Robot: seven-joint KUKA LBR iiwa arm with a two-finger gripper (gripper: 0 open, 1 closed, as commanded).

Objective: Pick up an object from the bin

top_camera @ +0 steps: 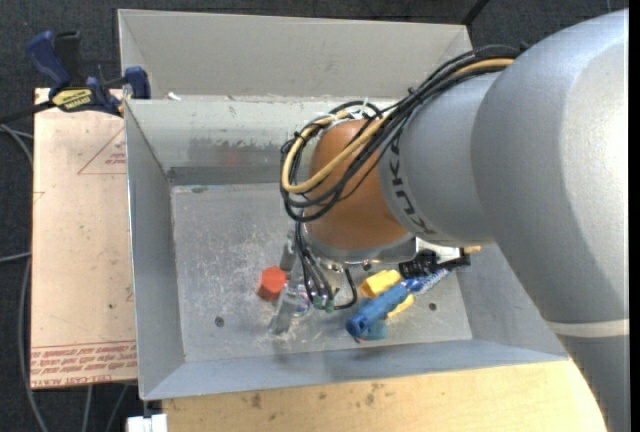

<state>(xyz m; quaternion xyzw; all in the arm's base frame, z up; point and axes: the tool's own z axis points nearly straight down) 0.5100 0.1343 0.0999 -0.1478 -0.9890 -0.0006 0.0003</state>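
Observation:
My gripper [289,312] hangs low over the bin floor near the front wall, a little left of the middle. A small orange-red block [269,283] lies on the floor just to its upper left, close beside it. To its right lies a blue and yellow tool-like thing [384,306], its blue end pointing toward the front wall. Whether the gripper touches the orange-red block I cannot tell.
A small dark piece with a white part [437,262] lies behind the blue and yellow thing, half under the arm. The arm with its orange cover and cables covers the bin's middle and right. Bare floor shows on the left.

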